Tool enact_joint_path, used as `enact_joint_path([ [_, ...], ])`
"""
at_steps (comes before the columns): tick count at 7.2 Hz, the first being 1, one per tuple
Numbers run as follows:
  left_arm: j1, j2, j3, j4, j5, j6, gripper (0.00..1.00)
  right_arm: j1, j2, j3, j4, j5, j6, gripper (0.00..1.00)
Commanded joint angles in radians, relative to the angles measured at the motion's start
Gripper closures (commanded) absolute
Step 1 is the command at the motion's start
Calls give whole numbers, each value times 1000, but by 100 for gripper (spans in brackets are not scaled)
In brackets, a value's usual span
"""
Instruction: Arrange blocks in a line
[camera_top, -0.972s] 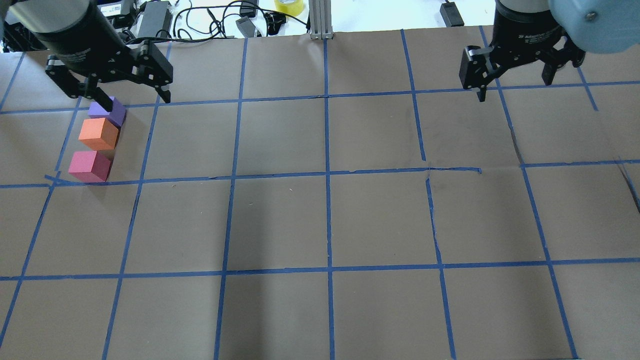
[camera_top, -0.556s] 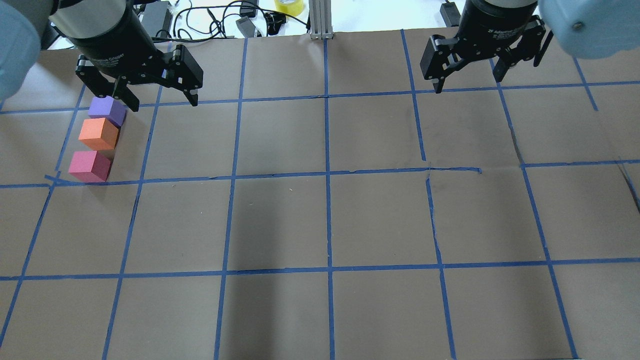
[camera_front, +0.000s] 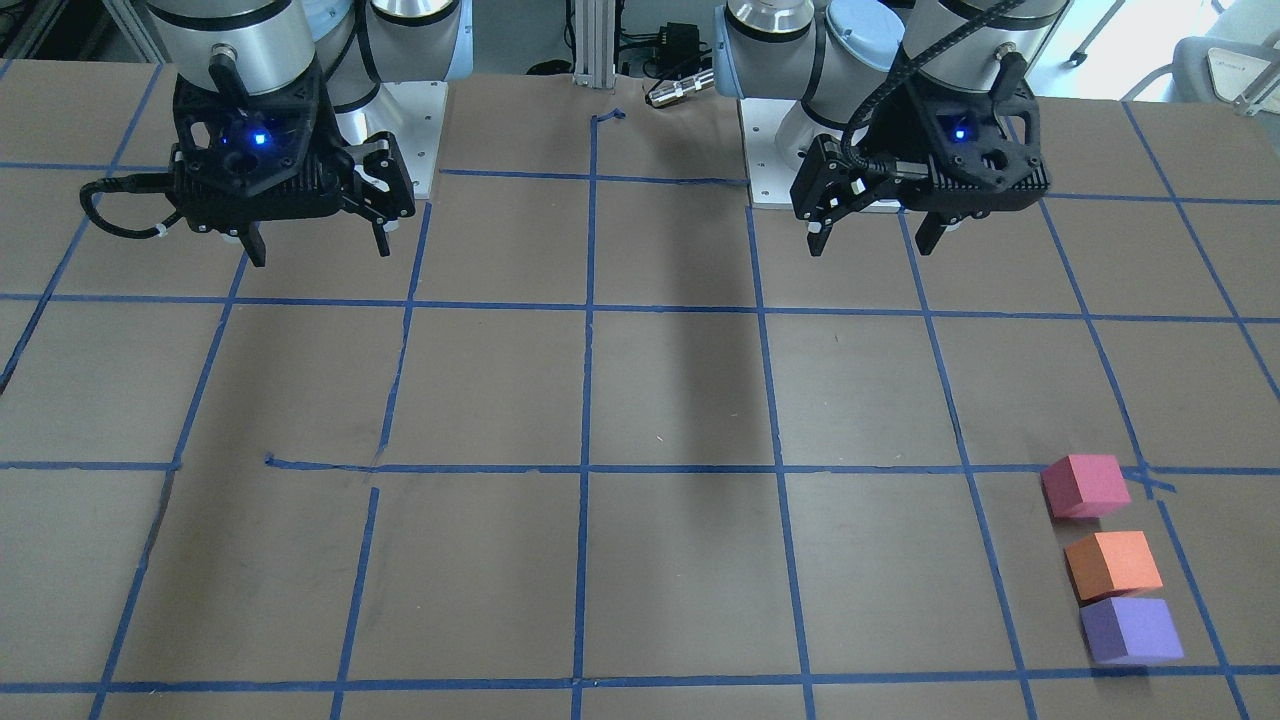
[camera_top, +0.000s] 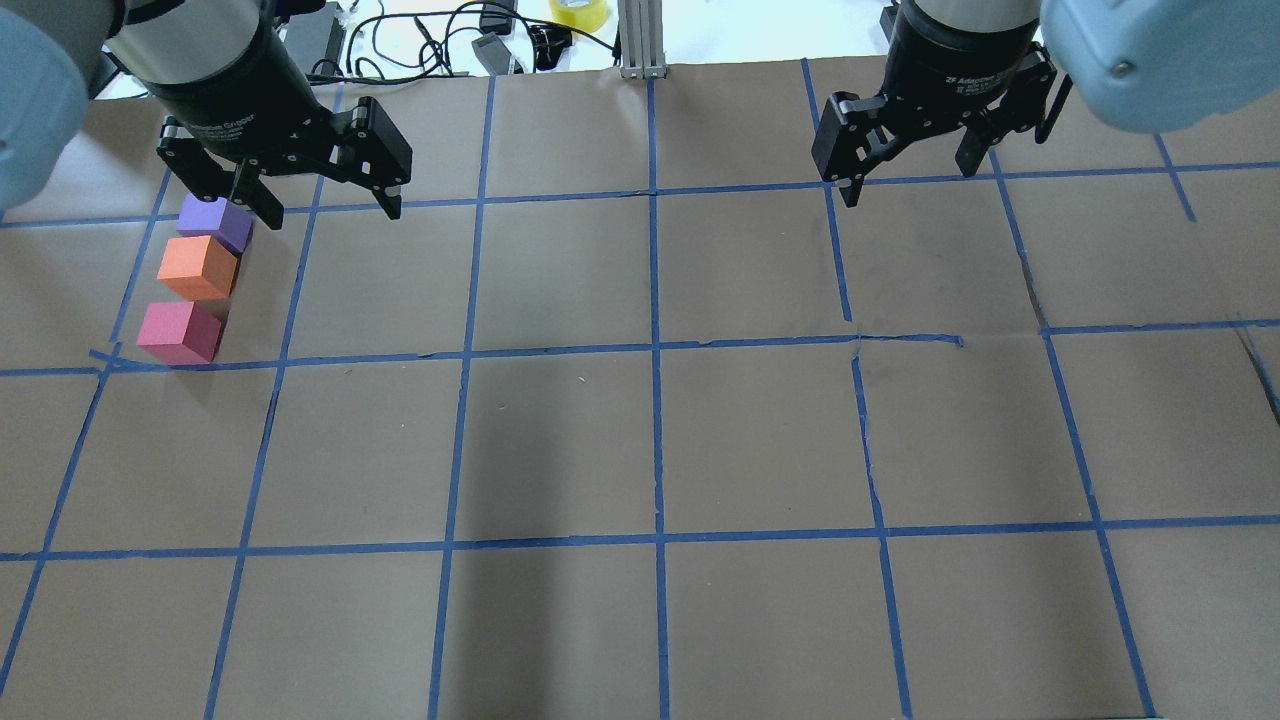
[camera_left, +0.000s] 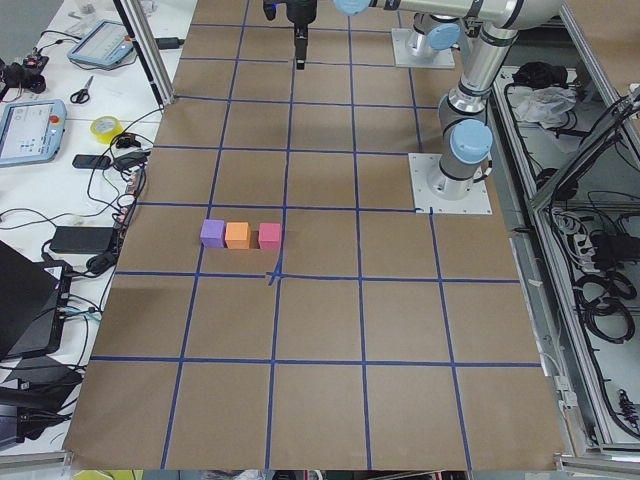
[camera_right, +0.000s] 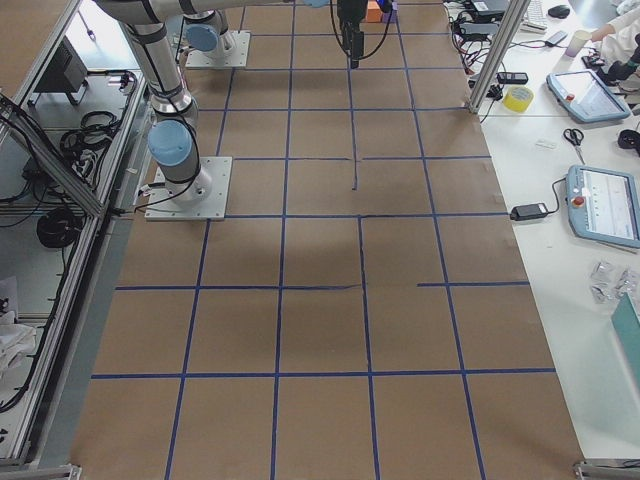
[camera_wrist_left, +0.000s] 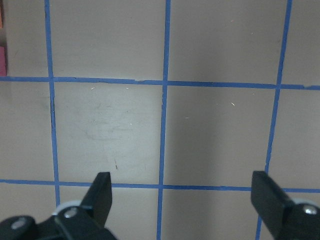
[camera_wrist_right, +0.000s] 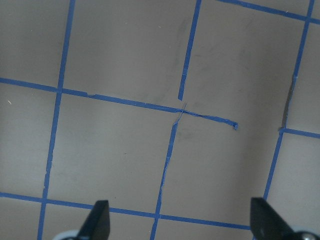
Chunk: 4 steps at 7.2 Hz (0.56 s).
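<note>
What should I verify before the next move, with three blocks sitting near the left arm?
1. Blocks in one line: ok. The purple block, orange block and pinkish red block form a straight row.
2. Blocks flat on the table: ok.
3. State of left tool: ok, open and empty.
4. Clearance of left tool from the row: ok.
5. State of right tool: ok, open and empty, far from the blocks.

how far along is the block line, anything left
Done: the purple block, orange block and red block lie in one straight row. In hand: nothing; the left gripper and right gripper hang open and empty, clear of the blocks. Left: seemingly nothing to place.
</note>
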Motion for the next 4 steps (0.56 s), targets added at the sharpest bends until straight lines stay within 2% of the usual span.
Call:
enact_joint_path([
  [1, 0, 4, 0, 2, 2, 0, 0, -5, 12, 8, 1, -4, 0, 0],
  [4, 0, 6, 0, 0, 2, 0, 0, -44, 12, 9, 7, 3, 1, 0],
])
